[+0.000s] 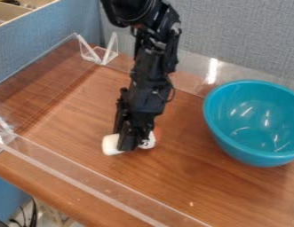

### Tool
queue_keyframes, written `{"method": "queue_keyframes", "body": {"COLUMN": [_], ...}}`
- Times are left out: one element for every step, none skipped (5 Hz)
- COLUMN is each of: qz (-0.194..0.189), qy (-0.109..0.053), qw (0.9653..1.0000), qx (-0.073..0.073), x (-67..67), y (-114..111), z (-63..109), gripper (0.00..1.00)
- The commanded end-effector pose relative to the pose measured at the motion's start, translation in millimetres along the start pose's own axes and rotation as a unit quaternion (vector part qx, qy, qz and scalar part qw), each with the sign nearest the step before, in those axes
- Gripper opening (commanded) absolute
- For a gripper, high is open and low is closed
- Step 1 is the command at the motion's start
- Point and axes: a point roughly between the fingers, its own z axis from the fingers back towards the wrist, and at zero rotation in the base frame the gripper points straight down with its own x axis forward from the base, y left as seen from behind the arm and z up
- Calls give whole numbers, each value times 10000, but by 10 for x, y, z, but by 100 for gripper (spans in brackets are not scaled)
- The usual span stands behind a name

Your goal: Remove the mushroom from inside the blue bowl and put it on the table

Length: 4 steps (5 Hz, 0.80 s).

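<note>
The mushroom [112,144] lies low over the table [66,106], well left of the blue bowl [253,121]; its cream stem pokes out to the left and a bit of reddish cap shows to the right of the fingers. My gripper [129,140] points down from the black arm and is shut on the mushroom, right at the wood surface. I cannot tell whether the mushroom touches the wood. The bowl stands upright at the right side with nothing visible inside it.
Low clear acrylic walls [78,182] edge the tabletop at the front, left and back. A blue partition [48,40] stands behind the left side. The bowl sits about a hand's width right of the arm.
</note>
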Motion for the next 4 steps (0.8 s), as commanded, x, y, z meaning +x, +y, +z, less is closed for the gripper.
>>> {"method": "queue_keyframes", "body": {"qz": [127,182,255,341], "qy": [-222,-244,-273,-299], "qw": [9996,9995,9993,9990], "qx": [87,47,5,-38], "x": [-58,-81,-102,-121], "y": [25,9,-7,-19], "z": [114,101,97,98], "gripper": [0,0,0,0]}}
